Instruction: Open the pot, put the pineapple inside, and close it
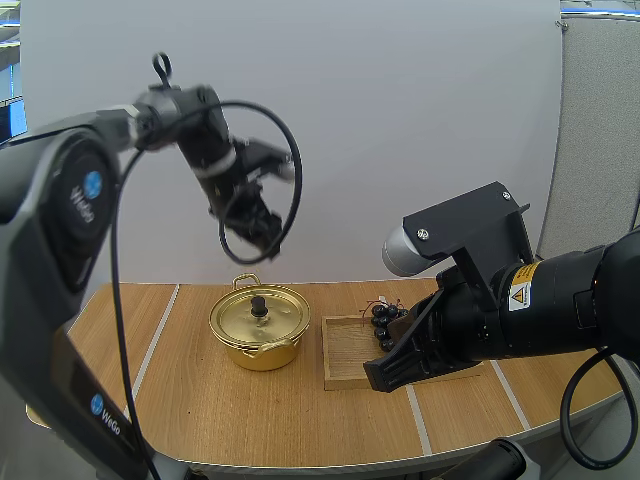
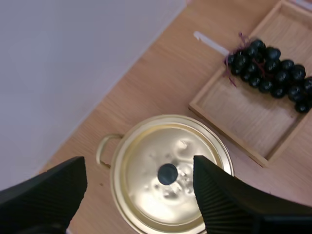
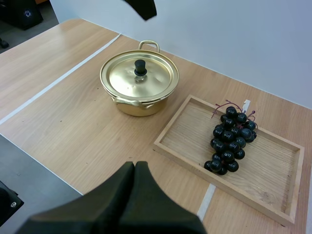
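- right gripper (image 3: 135,168): nearest the camera, low over the table's (image 1: 200,400) front edge. fingers pressed together into one dark wedge, nothing between them, touching nothing.
- tray (image 3: 185,136): wooden, just beyond the right gripper, to the right of the pot and a little apart from it.
- grapes (image 3: 229,141): dark bunch lying inside the tray, toward its far side, reddish stems pointing at the wall. this is the fruit on the table. no gripper touches it.
- pot (image 1: 260,325): gold, mid-table, left of the tray. lid on and seated flat, black knob (image 2: 167,174) at its centre.
- left gripper (image 1: 262,232): farthest back, held well above the pot and clear of it. fingers (image 2: 219,200) wide apart, ribbed inner faces turned to each other, holding nothing.
- view against view: the left wrist view looks straight down, and the knob sits between the two spread fingers. it also shows the pot's loop handle on the wall side.
- the high view gives the height gap between the left gripper and the lid. there the right arm covers the tray's near right part. the right wrist view lays the whole tray out.
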